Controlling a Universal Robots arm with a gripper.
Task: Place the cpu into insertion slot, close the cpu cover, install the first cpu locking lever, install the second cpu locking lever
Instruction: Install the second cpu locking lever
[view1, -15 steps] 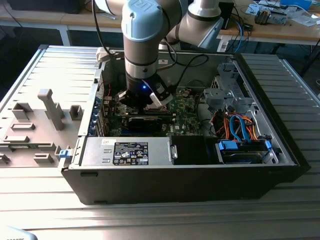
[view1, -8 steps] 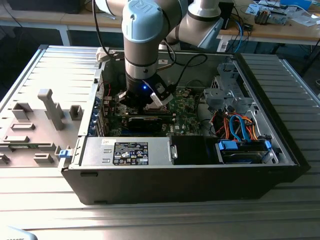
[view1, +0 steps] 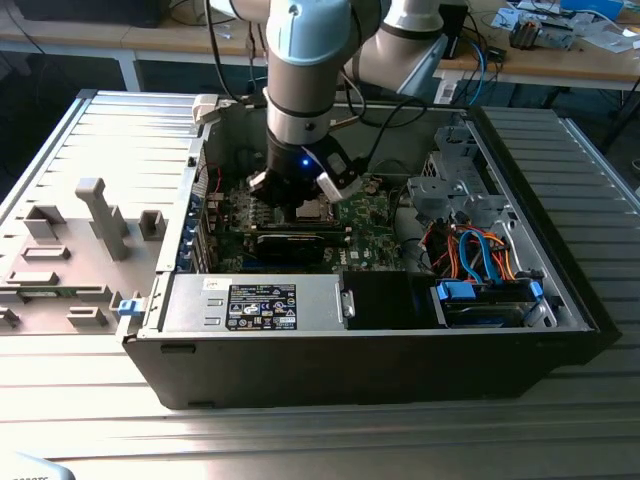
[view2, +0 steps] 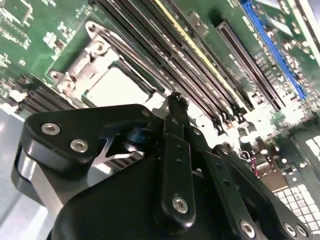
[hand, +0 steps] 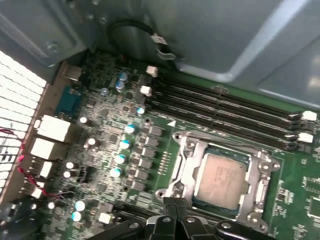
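The arm (view1: 305, 90) comes straight down from above into the open computer case (view1: 370, 330), its wrist upright and a small blue light glowing on it, with the tool (view1: 300, 205) low over the green motherboard (view1: 375, 212). In the first wrist view the tool's (hand: 174, 204) fingertips are pinched together at the edge of the socket, and the second wrist view shows the same tool (view2: 176, 100) with its black fingers (view2: 175, 150) closed to a narrow tip; I see nothing held between them.

The cpu (hand: 220, 179) lies flat in its socket just past those fingertips, silver-grey top up, a pale square in the second wrist view (view2: 117, 86) as well. The cpu cover (hand: 187, 160) is down around it, its silvery frame ringing the chip on all sides. Whether the locking levers are latched, I cannot tell.

On the far side of the chip from the tool run the long dark memory slots (hand: 230, 107), and off to one side a column of small silver-blue capacitors (hand: 122, 150).

The power supply (view1: 255, 305) on the near side of the case carries a dark label (view1: 262, 306), but its print is too small to make out. The case lies on a ribbed grey surface (view1: 110, 130), with some grey plastic fixtures (view1: 100, 215) off to the exterior view's left.
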